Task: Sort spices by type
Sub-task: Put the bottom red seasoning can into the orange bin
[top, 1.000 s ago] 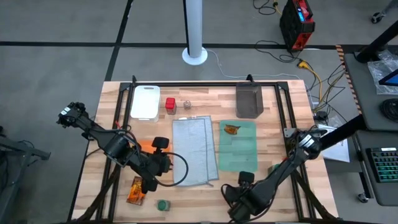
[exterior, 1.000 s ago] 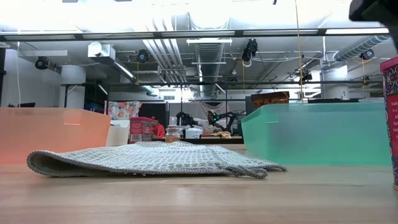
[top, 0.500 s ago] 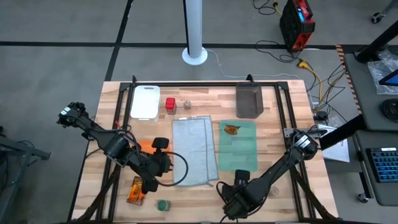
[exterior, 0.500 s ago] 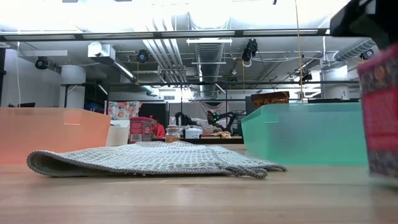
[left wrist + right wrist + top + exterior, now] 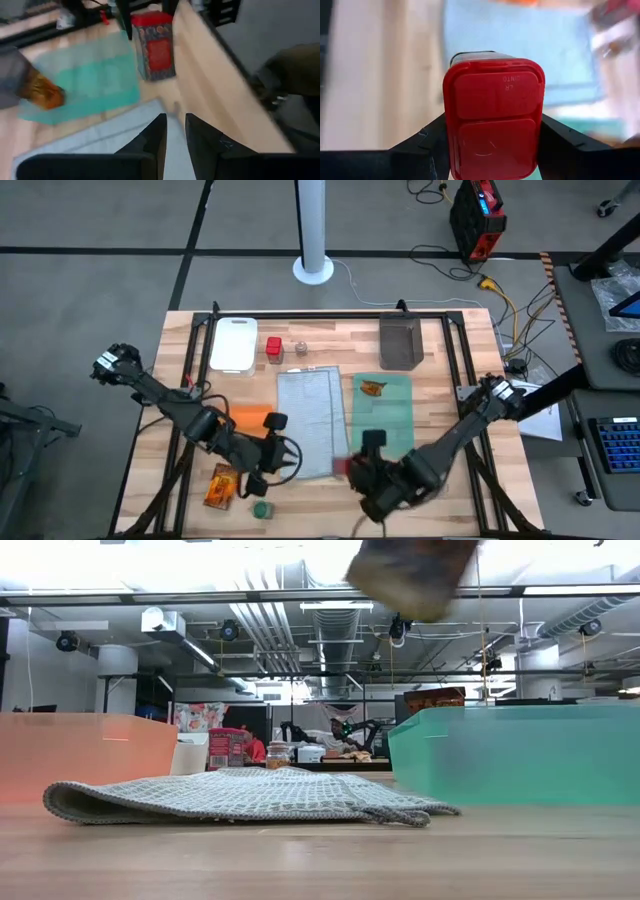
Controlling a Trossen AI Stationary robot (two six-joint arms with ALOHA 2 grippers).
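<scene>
My right gripper [image 5: 492, 142] is shut on a red boxy container [image 5: 338, 468] that hangs above the near edge of the grey cloth [image 5: 315, 420]. The container shows blurred at the top of the low view [image 5: 410, 575]. My left gripper [image 5: 173, 132] hovers over the grey cloth's near left corner, its fingers a narrow gap apart and holding nothing. A second red container [image 5: 273, 350] and a shaker [image 5: 300, 347] stand near the far edge. One packet [image 5: 372, 388] lies in the green bin [image 5: 385, 420], another [image 5: 218, 485] lies on bare wood, and a green-topped jar [image 5: 260, 508] stands beside it. My right gripper pinches the red container between its two fingers, just below the red lid [image 5: 492, 95], one finger [image 5: 427, 145] on each broad side. The fingers come from above, pointing down. The container [image 5: 155, 47] is lifted clear of the table.
A white board [image 5: 233, 343] and a dark grey bin [image 5: 400, 342] sit at the far edge. An orange bin stands left of the grey cloth, under my left arm. Bare wood runs along the near edge.
My right gripper has carried the red container up off the table near the near right corner and leftward toward the grey cloth; in the low view it rose from the right edge to the top. My left gripper has moved right, over the grey cloth's near corner.
</scene>
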